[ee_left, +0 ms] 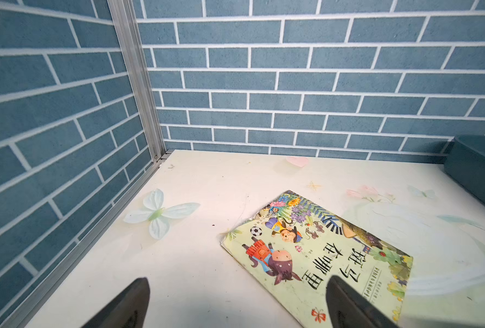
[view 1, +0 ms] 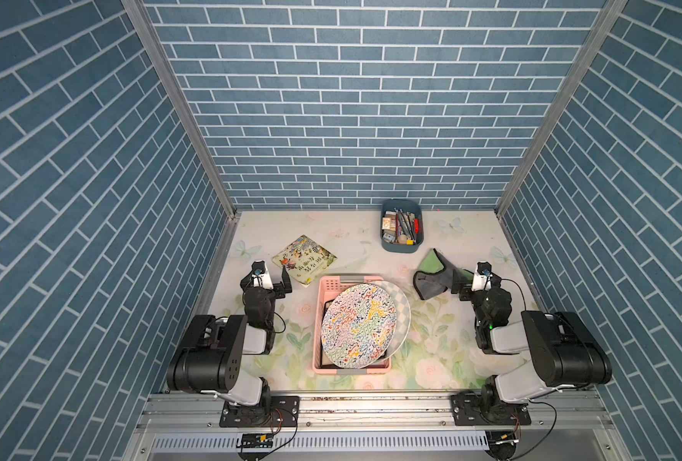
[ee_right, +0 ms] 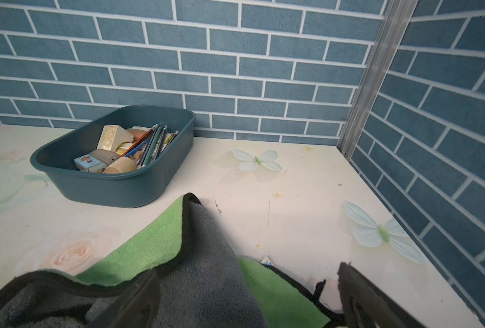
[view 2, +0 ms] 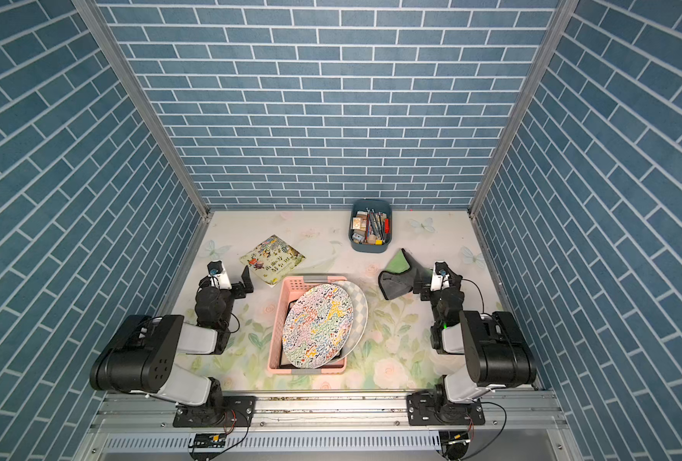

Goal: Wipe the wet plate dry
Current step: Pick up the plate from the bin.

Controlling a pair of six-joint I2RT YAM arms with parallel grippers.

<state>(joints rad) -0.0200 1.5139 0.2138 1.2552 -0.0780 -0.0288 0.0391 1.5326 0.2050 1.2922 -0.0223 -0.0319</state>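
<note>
- Surface [view 1: 275, 227]: floral print. Pink basket [view 1: 351, 370] stands between both arms, in reach of either.
- Squiggle-patterned plate [view 1: 357, 325]: leans tilted in the basket, face up, against a check-rimmed plate [view 1: 402, 305] behind it. Judged racked to drain. Wetness not discernible.
- Green/grey cloth [view 1: 431, 275]: crumpled on the surface on the right arm's side, right of basket and teal bin [view 1: 400, 246].
- Right hand [ee_right: 247, 272]: jaws wide, above the cloth. Nothing gripped. Judged posed for pick-up.
- Left hand [ee_left: 235, 289]: jaws wide, empty, by the picture book [ee_left: 321, 255], clear of the basket.
</note>
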